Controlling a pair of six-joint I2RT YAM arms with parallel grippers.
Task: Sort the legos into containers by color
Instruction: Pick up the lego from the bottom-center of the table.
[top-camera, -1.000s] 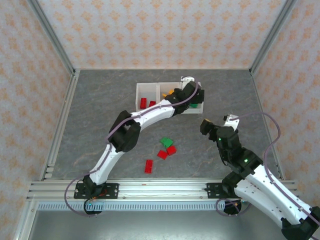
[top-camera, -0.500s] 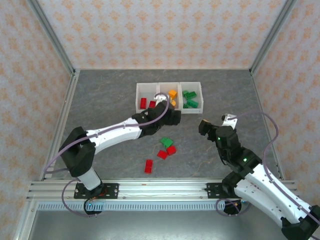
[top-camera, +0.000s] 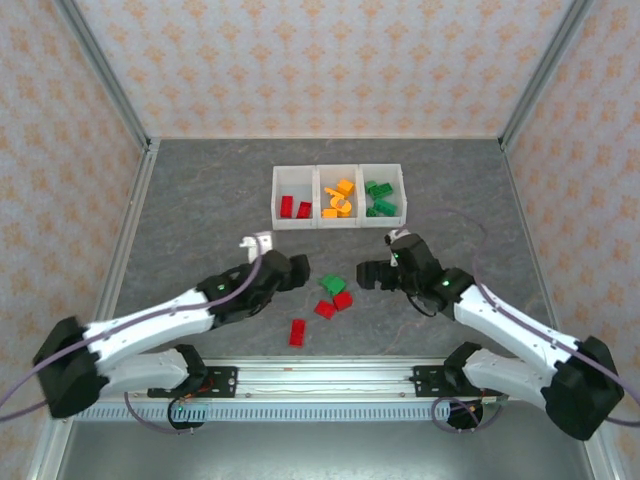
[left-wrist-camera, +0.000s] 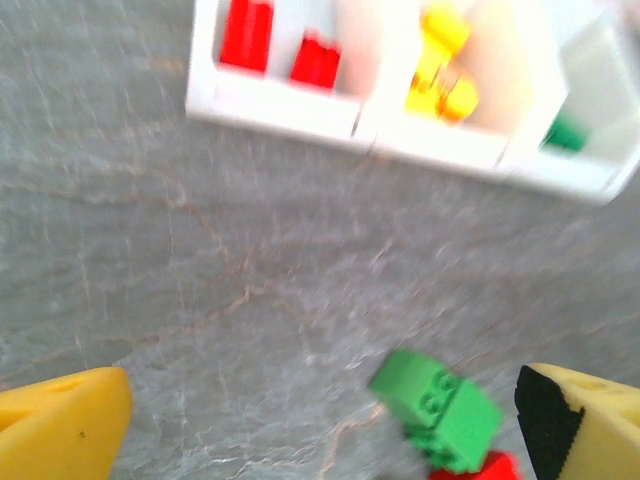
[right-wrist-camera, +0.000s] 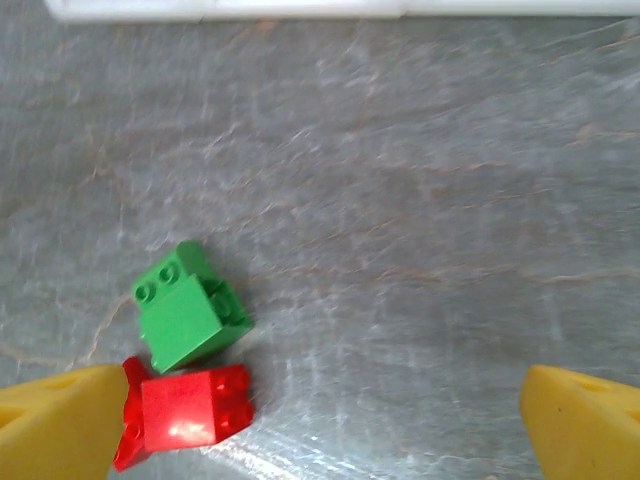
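The three joined white containers (top-camera: 339, 169) stand at the back centre: red legos (top-camera: 293, 208) in the left bin, orange ones (top-camera: 338, 197) in the middle, green ones (top-camera: 380, 198) in the right. On the table lie a loose green lego (top-camera: 332, 285), two red ones (top-camera: 343, 299) (top-camera: 324, 309) touching it, and another red one (top-camera: 297, 332) apart. My left gripper (top-camera: 297, 270) is open just left of the cluster; its wrist view has the green lego (left-wrist-camera: 437, 408) near the right finger. My right gripper (top-camera: 368, 275) is open just right of the cluster, with the green lego (right-wrist-camera: 188, 310) and a red one (right-wrist-camera: 190, 405) by its left finger (right-wrist-camera: 60, 415).
Grey stone-patterned table floor (top-camera: 200, 220) with patterned walls and metal frame posts around it. The containers' front wall (left-wrist-camera: 290, 108) runs across the top of the left wrist view, and a strip of it (right-wrist-camera: 300, 8) across the top of the right wrist view.
My left arm has pulled back from the bins to the near left of the loose bricks. My right arm has swung left toward the same cluster.
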